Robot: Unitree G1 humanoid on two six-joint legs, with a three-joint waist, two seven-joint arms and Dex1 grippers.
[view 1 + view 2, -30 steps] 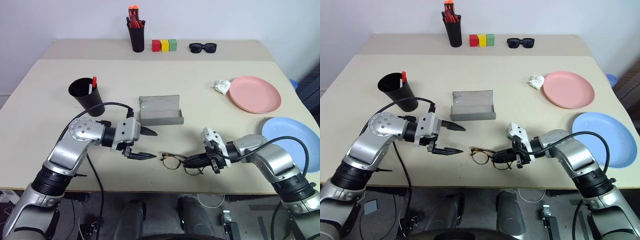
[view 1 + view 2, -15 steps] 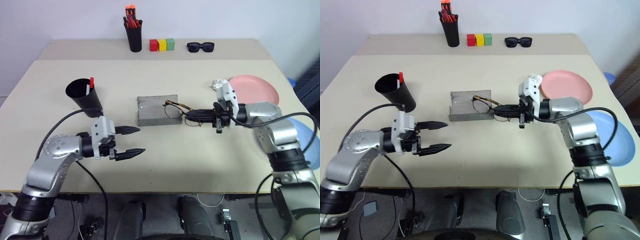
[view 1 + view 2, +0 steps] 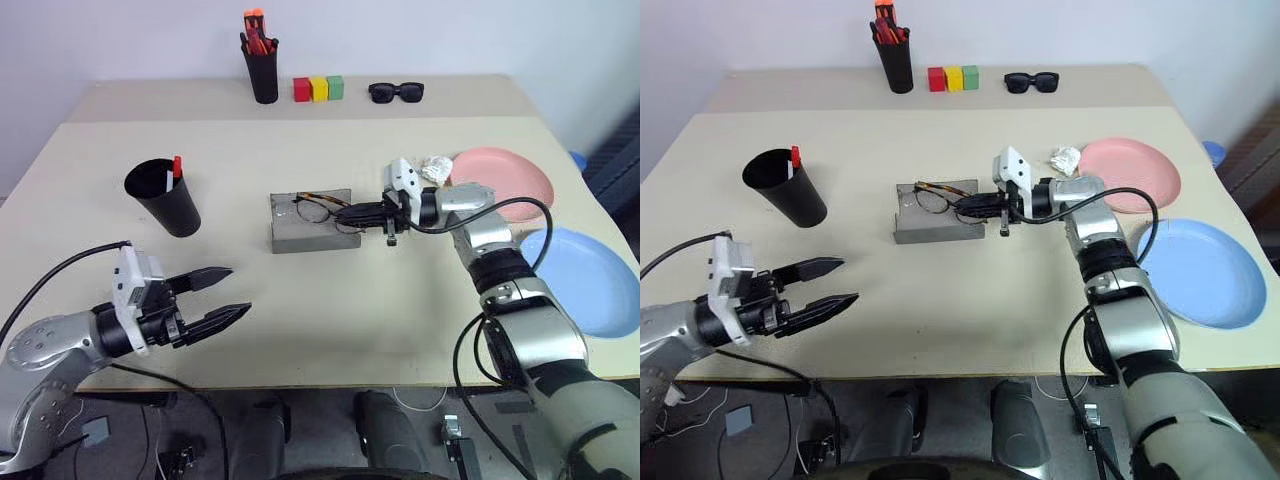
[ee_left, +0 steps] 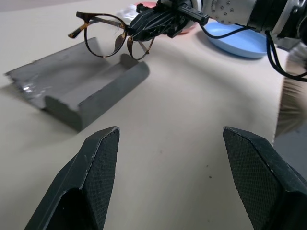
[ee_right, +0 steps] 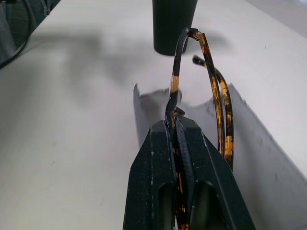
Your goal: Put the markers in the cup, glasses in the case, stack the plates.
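Observation:
My right gripper (image 3: 347, 213) is shut on the bridge of the thin tortoiseshell-rimmed glasses (image 3: 313, 209). It holds them just over the open grey case (image 3: 300, 243) at mid-table; whether they touch it I cannot tell. In the right wrist view the black fingertips (image 5: 158, 143) pinch the bridge of the glasses (image 5: 211, 81). My left gripper (image 3: 232, 293) hangs open and empty near the front left edge, well short of the case (image 4: 81, 88). The black cup (image 3: 165, 198) holds a red-capped marker (image 3: 177, 166) and a white one. The pink plate (image 3: 512, 176) and the blue plate (image 3: 590, 285) lie apart at the right.
Along the back edge stand a black pen holder (image 3: 263, 78) with orange-red pens, three coloured blocks (image 3: 318, 89) and black sunglasses (image 3: 396, 93). A crumpled white paper (image 3: 437, 167) lies by the pink plate. Cables trail from both arms.
My right gripper lifted the glasses from the front of the table and carried them back and left over the case. My left arm drew back to the front left, still open.

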